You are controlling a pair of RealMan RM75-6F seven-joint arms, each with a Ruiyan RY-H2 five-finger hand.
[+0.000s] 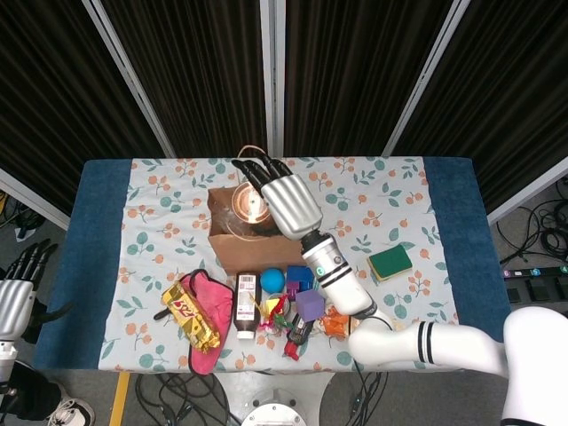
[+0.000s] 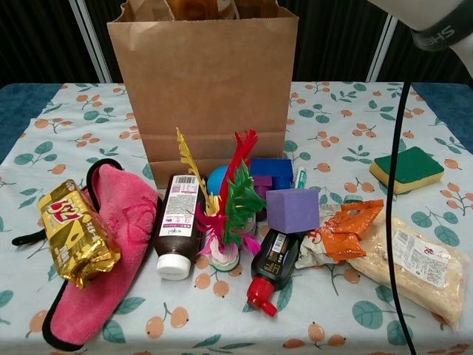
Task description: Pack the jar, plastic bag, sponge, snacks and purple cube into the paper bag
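Note:
The brown paper bag (image 1: 257, 253) (image 2: 207, 96) stands open mid-table. A round jar (image 1: 249, 207) shows inside its mouth. My right hand (image 1: 286, 202) hovers over the opening with its dark fingers (image 1: 255, 169) stretched straight and nothing in them. In front of the bag lie the purple cube (image 1: 310, 303) (image 2: 293, 210), a gold snack bar (image 1: 191, 321) (image 2: 74, 233), an orange snack packet (image 2: 347, 222) and a clear plastic bag (image 2: 414, 262) of pale grains. The green and yellow sponge (image 1: 390, 262) (image 2: 408, 168) sits to the right. My left hand (image 1: 18, 284) hangs off the table's left edge, holding nothing.
A pink cloth (image 2: 111, 244), a brown bottle (image 2: 177, 222), a feather toy (image 2: 233, 200), a blue ball (image 1: 272, 280), a blue block (image 2: 272, 171) and a small red-capped bottle (image 2: 267, 270) crowd the front. My right forearm (image 1: 417, 344) crosses the front right corner.

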